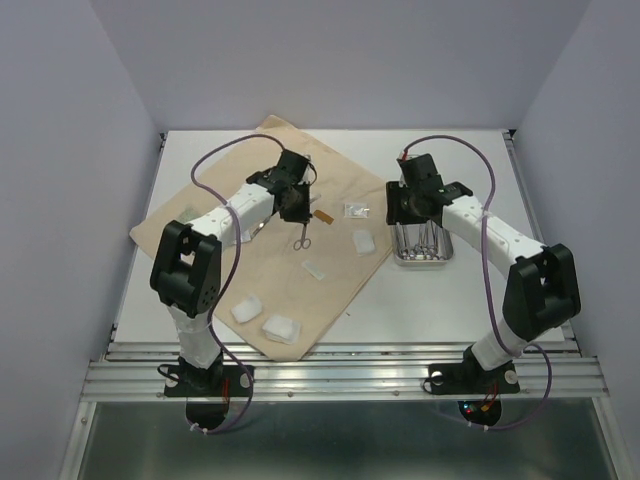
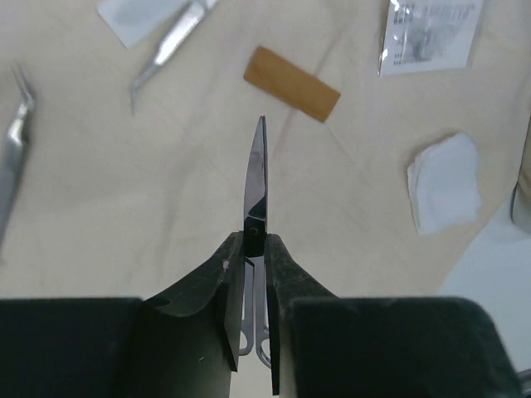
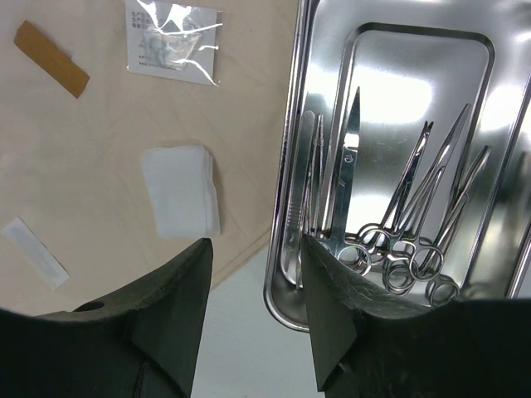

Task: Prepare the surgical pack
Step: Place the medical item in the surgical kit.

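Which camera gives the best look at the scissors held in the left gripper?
The left wrist view: the scissors fill the centre, blades closed, pinched in the left gripper. The top external view shows them only small, next to that gripper. The right wrist view does not show this pair.

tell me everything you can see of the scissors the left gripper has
The silver steel scissors look polished and mirror-bright, with slim blades closed into one tapering point. They are seen from their flat side, clamped near the pivot between the black fingers of the left gripper, looped handles showing behind the fingers. The tip points over the beige woven cloth toward a brown strip. Only the fingers plainly touch them; whether they rest on the cloth is unclear.
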Controlling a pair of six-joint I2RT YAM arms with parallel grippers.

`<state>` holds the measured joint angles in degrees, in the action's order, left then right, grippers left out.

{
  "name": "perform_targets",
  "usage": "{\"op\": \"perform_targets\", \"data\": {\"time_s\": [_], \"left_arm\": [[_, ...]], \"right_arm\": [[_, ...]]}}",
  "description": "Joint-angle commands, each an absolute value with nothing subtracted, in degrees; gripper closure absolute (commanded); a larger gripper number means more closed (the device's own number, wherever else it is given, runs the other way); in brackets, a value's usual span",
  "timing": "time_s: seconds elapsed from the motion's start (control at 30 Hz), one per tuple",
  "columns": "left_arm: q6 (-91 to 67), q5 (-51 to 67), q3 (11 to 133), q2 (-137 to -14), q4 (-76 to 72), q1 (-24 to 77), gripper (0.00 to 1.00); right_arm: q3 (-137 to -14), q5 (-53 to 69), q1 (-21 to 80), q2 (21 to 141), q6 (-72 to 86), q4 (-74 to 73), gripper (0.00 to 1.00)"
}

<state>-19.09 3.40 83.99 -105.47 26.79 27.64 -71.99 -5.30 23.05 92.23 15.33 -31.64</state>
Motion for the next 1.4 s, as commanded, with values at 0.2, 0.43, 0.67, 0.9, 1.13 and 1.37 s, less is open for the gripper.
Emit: {"op": "perform_targets", "data": {"time_s": [0.2, 0.43, 0.67, 0.9, 1.13, 1.37], "left_arm": [[-44.82, -2.37, 74.18, -100.63, 18.72, 35.77, 0.92], [-45.44, -4.56, 76.99, -98.89, 22.05, 36.83, 0.60], [-42.10, -7.82, 76.91, -89.04, 25.83, 31.65, 0.54], [-37.01, -6.77, 69.79, -78.06, 27.51, 16.54, 0.54], [-36.12, -7.73, 63.47, -68.74, 26.12, 10.20, 0.55], [-35.16, -8.26, 60.64, -63.72, 23.90, 9.49, 0.55]], "right_arm": [[-73.74, -6.06, 25.84, 89.38, 17.84, -28.83, 0.47], [-73.21, -8.17, 30.14, 89.12, 19.60, -29.36, 0.47], [-73.56, -11.69, 37.34, 92.54, 23.11, -29.01, 0.45], [-77.25, -13.80, 45.43, 101.15, 24.96, -27.95, 0.47], [-85.51, -15.64, 49.22, 112.67, 26.89, -30.59, 0.48], [-88.07, -17.75, 49.75, 117.33, 28.56, -31.29, 0.57]]}}
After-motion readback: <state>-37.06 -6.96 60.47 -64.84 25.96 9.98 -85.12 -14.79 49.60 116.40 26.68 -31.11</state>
